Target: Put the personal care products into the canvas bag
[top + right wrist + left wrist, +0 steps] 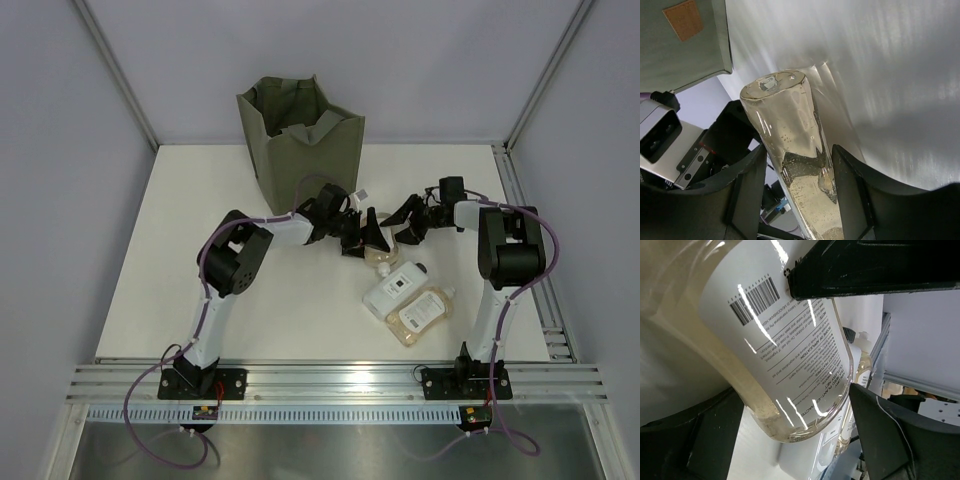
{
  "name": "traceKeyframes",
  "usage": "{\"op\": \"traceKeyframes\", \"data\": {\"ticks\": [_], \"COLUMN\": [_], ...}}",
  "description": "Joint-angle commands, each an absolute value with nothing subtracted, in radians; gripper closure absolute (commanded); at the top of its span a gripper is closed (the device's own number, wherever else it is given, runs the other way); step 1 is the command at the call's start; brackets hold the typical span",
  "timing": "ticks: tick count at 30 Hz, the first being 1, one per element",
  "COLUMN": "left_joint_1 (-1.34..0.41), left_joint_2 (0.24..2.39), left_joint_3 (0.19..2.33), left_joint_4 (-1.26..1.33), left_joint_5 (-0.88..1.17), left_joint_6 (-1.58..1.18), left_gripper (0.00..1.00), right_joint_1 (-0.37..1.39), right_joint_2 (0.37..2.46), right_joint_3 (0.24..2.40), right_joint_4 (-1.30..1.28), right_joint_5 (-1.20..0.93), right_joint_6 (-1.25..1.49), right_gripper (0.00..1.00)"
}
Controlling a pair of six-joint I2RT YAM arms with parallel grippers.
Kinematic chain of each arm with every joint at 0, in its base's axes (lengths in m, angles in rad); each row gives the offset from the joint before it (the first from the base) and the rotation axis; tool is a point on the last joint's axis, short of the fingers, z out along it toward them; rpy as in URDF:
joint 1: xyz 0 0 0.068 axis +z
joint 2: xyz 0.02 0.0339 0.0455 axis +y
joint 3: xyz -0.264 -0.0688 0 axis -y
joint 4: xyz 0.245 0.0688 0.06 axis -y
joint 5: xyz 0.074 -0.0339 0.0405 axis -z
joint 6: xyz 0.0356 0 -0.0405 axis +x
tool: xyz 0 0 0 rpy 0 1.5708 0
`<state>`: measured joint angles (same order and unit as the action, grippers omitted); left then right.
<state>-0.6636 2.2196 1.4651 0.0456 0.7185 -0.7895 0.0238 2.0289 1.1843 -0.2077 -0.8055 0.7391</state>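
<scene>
Amber bottle (383,261) with a white label is sitting low over the middle of the table (250,300), near the front of the canvas bag (300,140) but well outside it. Whether it is resting on the table is not clear. Both arms are meeting on it. Left gripper (795,405) is gripping it across its broad width. Right gripper (799,155) is pinching its thin faces, one finger lying on the label. A white bottle (393,290) and a second amber bottle (424,316) are lying side by side on the table just in front.

This is looking like a shared grip or a handover. To do it well, only one arm should be carrying, with the other letting go fully and backing clear before any lift. The carrying arm should then be raising the bottle above the bag's tall rim, centring it over the open mouth, and releasing low inside so the soft walls are not folding.
</scene>
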Motion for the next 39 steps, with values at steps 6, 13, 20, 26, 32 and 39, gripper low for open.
{"op": "traceKeyframes", "data": {"ticks": [6, 13, 20, 26, 32, 39], "left_joint_1": [-0.715, -0.71, -0.693, -0.683, -0.664, -0.661], "left_joint_2": [2.246, 2.237, 2.204, 2.183, 2.135, 2.033], "left_joint_3": [1.526, 1.525, 1.522, 1.516, 1.471, 1.465], "left_joint_4": [0.233, 0.253, 0.282, 0.29, 0.263, 0.028], "left_joint_5": [0.851, 0.903, 0.902, 0.913, 0.908, 0.83], "left_joint_6": [-0.841, -0.836, -0.845, -0.851, -0.809, -0.618], "left_gripper": [0.13, 0.13, 0.13, 0.12, 0.09, 0.01], "right_joint_1": [0.115, 0.124, 0.124, 0.132, 0.123, 0.087], "right_joint_2": [2.072, 2.069, 2.057, 2.108, 2.117, 2.036], "right_joint_3": [1.259, 1.322, 1.263, 1.243, 1.155, 1.046], "right_joint_4": [-0.391, -0.53, -0.477, -0.287, 0.096, 0.528], "right_joint_5": [-0.864, -0.923, -1.052, -1.16, -1.29, -1.335], "right_joint_6": [0.64, 0.509, 0.497, 0.653, 0.873, 1.046], "right_gripper": [0.41, 0.28, 0.33, 0.47, 0.84, 1.0]}}
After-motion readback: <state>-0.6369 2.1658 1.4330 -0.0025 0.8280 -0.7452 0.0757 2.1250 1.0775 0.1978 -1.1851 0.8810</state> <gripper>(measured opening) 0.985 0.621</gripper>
